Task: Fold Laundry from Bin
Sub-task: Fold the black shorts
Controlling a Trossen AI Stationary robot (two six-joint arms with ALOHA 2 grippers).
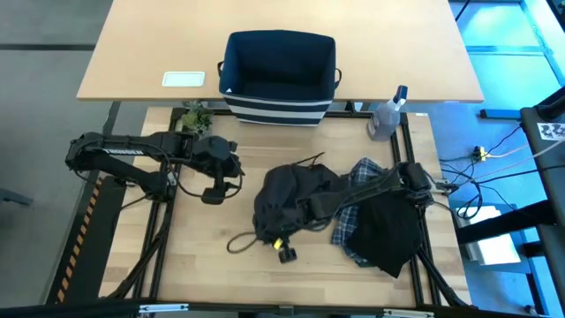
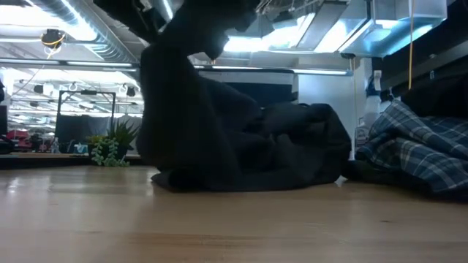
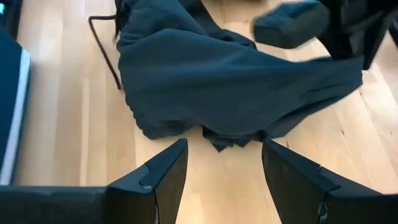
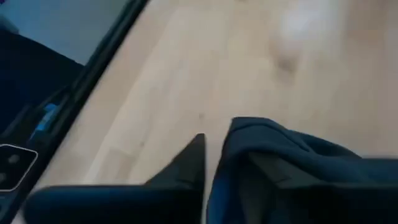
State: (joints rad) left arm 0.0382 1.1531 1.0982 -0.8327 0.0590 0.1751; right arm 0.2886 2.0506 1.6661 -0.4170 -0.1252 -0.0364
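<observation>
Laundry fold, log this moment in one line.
left gripper open, hovering by dark garment | right gripper on cloth | bin empty

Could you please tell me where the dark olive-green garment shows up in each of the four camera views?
High view: dark olive-green garment heaped mid-table.
Low view: large dark mound at centre.
Left wrist view: spread ahead of the open left claw.
Right wrist view: cannot tell; only a dark fold.
Shared landmark: plaid shirt, right of it in high and low views.
</observation>
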